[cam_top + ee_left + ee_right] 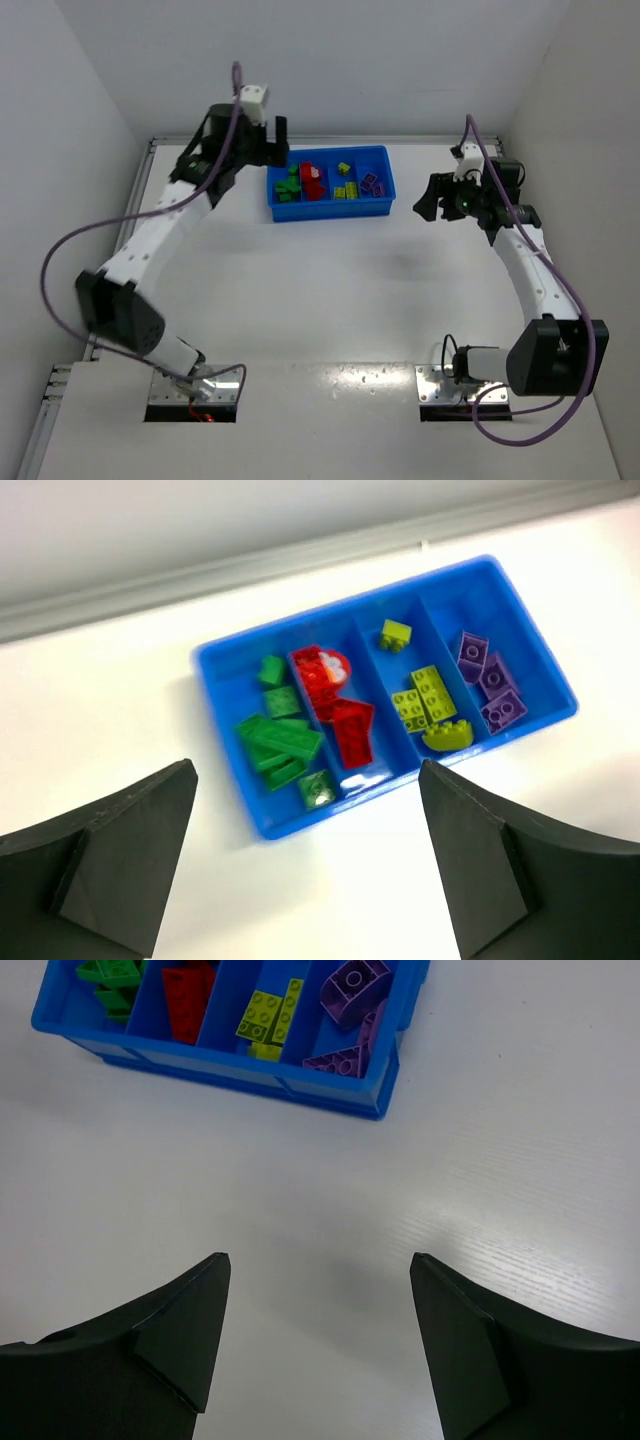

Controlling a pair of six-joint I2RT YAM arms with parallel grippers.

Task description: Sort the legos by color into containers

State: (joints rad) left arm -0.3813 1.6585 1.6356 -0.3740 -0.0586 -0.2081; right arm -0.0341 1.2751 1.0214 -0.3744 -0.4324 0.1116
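Observation:
The blue tray [331, 212] sits at the back of the table with the legos inside its four compartments. In the left wrist view the tray [226, 785] holds green bricks [277, 736], red bricks [338, 708], yellow bricks [424, 696] and purple bricks [488, 676], one colour per compartment. My left gripper [280, 138] hovers at the tray's left end, open and empty [308, 770]. My right gripper [427, 203] is to the right of the tray, open and empty [318, 1257] above bare table. The tray [250, 1068] shows at the top of the right wrist view.
White walls close the table at the back and both sides. A metal rail [150, 150] runs along the back left edge. No loose bricks show on the table surface [330, 300].

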